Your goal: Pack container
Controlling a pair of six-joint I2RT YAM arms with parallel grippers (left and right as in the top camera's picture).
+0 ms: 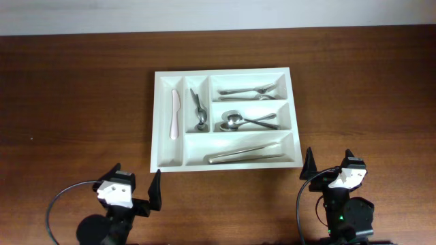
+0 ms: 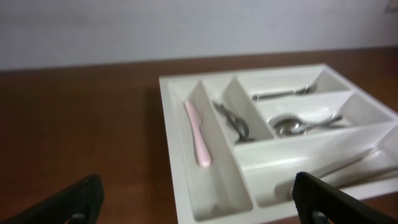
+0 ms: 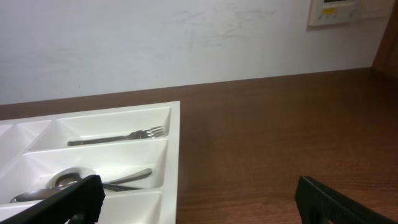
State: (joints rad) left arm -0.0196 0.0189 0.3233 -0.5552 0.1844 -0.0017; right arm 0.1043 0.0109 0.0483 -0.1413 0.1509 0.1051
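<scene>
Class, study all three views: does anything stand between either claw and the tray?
Nothing visible does. In the overhead view only table wood lies between the left claw and the tray, and the same goes for the right claw. Both claws are open and apart from the tray.

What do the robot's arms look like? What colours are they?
The left arm and the right arm are both mostly black. Each has a white boxy block near the wrist and pointy black jaws shaped like little fins. A thin black cable loops beside each arm. The right arm also shows a tiny green light.
</scene>
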